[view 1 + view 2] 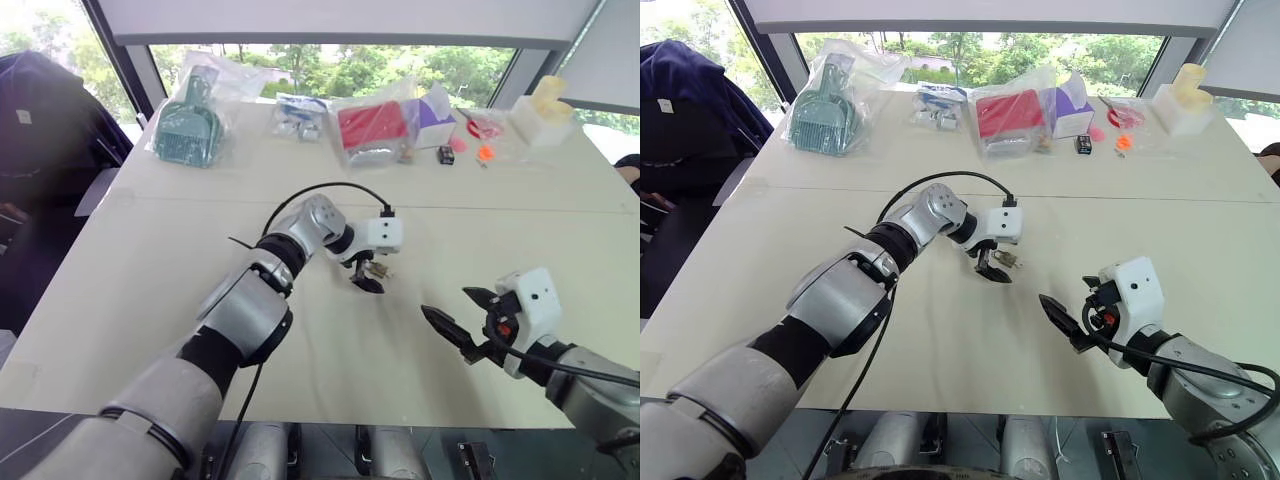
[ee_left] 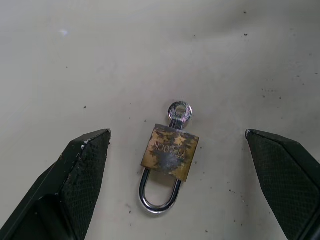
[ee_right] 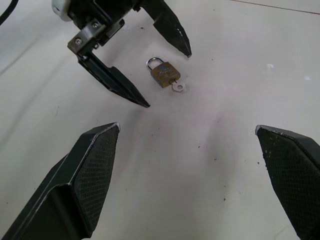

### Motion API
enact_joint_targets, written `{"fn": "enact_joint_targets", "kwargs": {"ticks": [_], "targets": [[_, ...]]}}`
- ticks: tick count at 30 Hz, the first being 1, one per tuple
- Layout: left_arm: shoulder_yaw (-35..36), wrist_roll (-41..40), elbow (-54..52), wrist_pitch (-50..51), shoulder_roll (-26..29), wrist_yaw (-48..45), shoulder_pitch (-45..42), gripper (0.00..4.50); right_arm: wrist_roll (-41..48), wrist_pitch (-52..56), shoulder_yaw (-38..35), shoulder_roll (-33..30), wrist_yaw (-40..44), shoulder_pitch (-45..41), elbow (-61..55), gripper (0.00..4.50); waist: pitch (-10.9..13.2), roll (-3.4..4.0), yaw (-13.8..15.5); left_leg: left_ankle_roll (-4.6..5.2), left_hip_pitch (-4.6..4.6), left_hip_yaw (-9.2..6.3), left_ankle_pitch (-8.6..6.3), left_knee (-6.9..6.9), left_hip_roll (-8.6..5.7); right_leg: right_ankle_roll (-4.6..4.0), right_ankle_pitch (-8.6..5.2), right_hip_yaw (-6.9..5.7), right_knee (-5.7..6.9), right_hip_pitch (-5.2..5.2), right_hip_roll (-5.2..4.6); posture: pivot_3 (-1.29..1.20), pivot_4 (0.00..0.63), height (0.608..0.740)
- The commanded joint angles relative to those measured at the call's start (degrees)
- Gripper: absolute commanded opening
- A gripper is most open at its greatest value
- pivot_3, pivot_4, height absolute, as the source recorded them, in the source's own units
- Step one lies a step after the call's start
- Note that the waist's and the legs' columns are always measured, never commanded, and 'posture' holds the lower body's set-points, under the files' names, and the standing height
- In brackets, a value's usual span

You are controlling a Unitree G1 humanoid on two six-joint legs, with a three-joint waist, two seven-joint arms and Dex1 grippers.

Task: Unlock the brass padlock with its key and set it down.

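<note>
The brass padlock lies flat on the pale table, both legs of its silvery shackle entering the body. The key sticks out of its bottom end. My left gripper hangs open just above it, pointing down, one finger on each side and neither touching. The right wrist view shows the same: the padlock and key between the left gripper's fingers. My right gripper is open and holds nothing, a short way to the right of the padlock and nearer the front edge.
Along the table's far side lie plastic bags, one with a green item and one with a red item. Beside them are a purple box, a small black box and a white block. A dark chair stands at the far left.
</note>
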Motion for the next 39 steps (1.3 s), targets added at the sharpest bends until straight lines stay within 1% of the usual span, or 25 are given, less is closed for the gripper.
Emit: {"fn": "enact_joint_targets", "kwargs": {"ticks": [1, 3, 4, 6, 7, 11, 16, 18, 21, 23, 26, 27, 30, 32, 34, 36, 39], "targets": [[-0.3, 3.5, 0.3, 1.4, 0.3, -0.5, -0.7, 3.58, 1.0, -1.0, -1.3, 0.8, -2.0, 1.0, -3.0, 4.50, 0.0, 0.00, 0.0, 0.00, 0.01, 0.00, 0.00, 0.00, 0.00, 0.00, 0.00, 0.00, 0.00, 0.01, 0.00, 0.00, 0.150, 0.740], [-0.8, 5.0, 0.5, 2.0, 0.8, -1.6, -0.6, 2.62, 1.2, -1.3, -1.2, 1.4, -3.0, 1.7, -3.5, 4.50, 0.0, -0.02, 0.0, 0.00, 0.08, 0.00, 0.00, 0.00, 0.00, -0.01, 0.00, 0.00, 0.01, 0.08, 0.00, 0.00, 0.150, 0.740], [-0.8, 5.5, 0.6, 2.2, 0.9, -2.0, -0.5, 2.05, 1.3, -1.4, -1.1, 1.6, -3.4, 2.0, -3.8, 4.50, 0.0, -0.03, 0.0, 0.00, 0.16, 0.00, 0.00, 0.00, 0.00, -0.01, -0.01, 0.00, 0.01, 0.16, 0.00, 0.00, 0.150, 0.740], [-0.7, 6.2, 0.6, 2.5, 1.0, -3.3, -0.5, 1.06, 1.5, -1.6, -0.7, 1.9, -4.0, 2.5, -4.1, 4.50, 0.0, -0.03, -0.1, 0.00, 0.21, -0.01, 0.00, 0.01, 0.02, -0.02, -0.01, 0.00, 0.00, 0.20, 0.01, 0.00, 0.150, 0.740], [-0.8, 6.6, 0.6, 2.6, 1.0, -3.9, -0.5, 0.70, 1.6, -1.7, -0.5, 1.9, -4.3, 2.7, -4.2, 4.50, 0.0, -0.03, -0.1, 0.00, 0.22, -0.01, 0.00, 0.00, 0.03, -0.02, -0.01, 0.00, 0.00, 0.20, 0.01, 0.00, 0.150, 0.740], [-1.3, 8.2, 0.5, 1.8, 1.6, -7.0, -0.6, 0.69, 1.8, -2.1, 0.1, 1.8, -4.7, 2.8, -3.8, 4.50, 0.0, -0.02, -0.2, 0.00, 0.22, 0.00, 0.00, 0.00, 0.08, -0.02, -0.01, 0.00, 0.01, 0.18, 0.06, 0.00, 0.150, 0.740], [-0.7, 8.5, 0.0, 0.3, 2.0, -8.4, -0.1, 0.69, 2.9, -2.4, 0.4, 1.0, -3.6, 0.3, -1.2, 4.50, 0.0, -0.01, -0.2, 0.00, 0.22, 0.00, 0.00, -0.01, 0.14, -0.02, -0.01, 0.00, 0.02, 0.16, 0.12, 0.00, 0.150, 0.740], [-0.5, 8.4, -0.2, -0.9, 2.1, -7.9, 0.3, 0.69, 3.1, -2.1, 0.8, 0.0, -2.7, -1.0, 0.2, 4.50, 0.0, -0.01, -0.2, 0.00, 0.22, -0.01, 0.00, -0.01, 0.15, -0.02, -0.01, 0.00, 0.02, 0.16, 0.13, 0.00, 0.150, 0.740], [2.1, 6.3, -0.9, -2.6, 2.0, -5.4, 0.2, 0.69, 4.7, -1.9, 0.2, -1.0, -1.9, -3.2, 2.5, 4.50, 0.0, -0.01, -0.1, 0.00, 0.22, -0.01, 0.00, -0.01, 0.14, -0.02, -0.01, 0.00, 0.02, 0.16, 0.12, 0.00, 0.150, 0.740], [4.5, 4.7, -1.7, -4.9, 2.7, -3.1, -0.3, 0.69, 7.8, -1.6, -1.2, -0.7, -2.5, -5.2, 4.4, 4.50, 0.0, -0.02, -0.1, 0.00, 0.21, 0.00, 0.00, -0.01, 0.14, -0.01, -0.01, 0.00, 0.03, 0.15, 0.11, 0.00, 0.150, 0.740], [8.4, 1.6, -3.7, -9.5, 5.3, -1.0, -1.4, 0.69, 19.0, -0.7, -4.2, 0.3, -7.7, -8.3, 8.2, 4.50, 0.0, -0.02, -0.2, 0.00, 0.18, 0.00, 0.00, -0.01, 0.14, 0.00, 0.01, 0.01, 0.06, 0.10, 0.07, 0.00, 0.150, 0.740], [9.8, 0.2, -4.9, -11.1, 6.7, -2.2, -1.4, 0.69, 24.1, -1.3, -4.8, -0.1, -10.1, -9.8, 9.6, 4.50, 0.0, -0.02, -0.1, 0.00, 0.18, 0.00, 0.00, -0.01, 0.14, 0.01, 0.01, 0.02, 0.07, 0.08, 0.05, 0.00, 0.150, 0.740], [13.1, -3.6, -8.5, -13.8, 9.9, -6.8, -0.8, 0.69, 35.7, -3.7, -5.4, -2.7, -15.2, -13.5, 12.7, 4.50, 0.0, -0.01, -0.2, -0.01, 0.18, 0.00, 0.00, -0.06, 0.15, 0.13, 0.08, 0.01, 0.09, 0.07, -0.01, 0.00, 0.150, 0.740], [15.6, -7.6, -13.1, -14.4, 12.0, -10.9, 0.5, 0.69, 41.2, -4.8, -4.2, -5.4, -16.6, -17.4, 15.7, 4.50, 0.0, 0.00, -0.2, -0.01, 0.18, 0.01, 0.00, -0.05, 0.15, 0.11, 0.08, 0.02, 0.08, 0.07, -0.05, 0.00, 0.150, 0.740], [17.2, -11.2, -18.9, -14.9, 13.5, -14.4, 2.7, 0.69, 44.2, -5.5, -2.1, -7.4, -17.4, -21.3, 18.5, 4.50, 0.0, 0.01, -0.3, -0.01, 0.20, 0.03, 0.01, -0.05, 0.15, -0.02, 0.01, 0.03, 0.06, 0.11, -0.09, 0.00, 0.150, 0.740], [16.8, -11.8, -24.1, -16.5, 14.8, -14.3, 5.4, 0.69, 46.3, -6.2, 0.0, -8.4, -17.6, -24.1, 20.4, 4.50, 0.0, 0.02, -0.2, -0.02, 0.20, 0.01, 0.01, -0.05, 0.15, -0.03, 0.01, 0.02, 0.06, 0.12, -0.11, 0.00, 0.150, 0.740], [16.0, -12.4, -31.8, -15.1, 16.3, -12.8, 8.8, 0.69, 47.5, -6.2, 4.0, -9.2, -16.9, -29.2, 23.7, 4.50, 0.0, 0.02, -0.3, -0.03, 0.20, 0.01, 0.02, -0.06, 0.14, -0.02, 0.01, 0.03, 0.08, 0.12, -0.12, 0.00, 0.150, 0.740]]}}
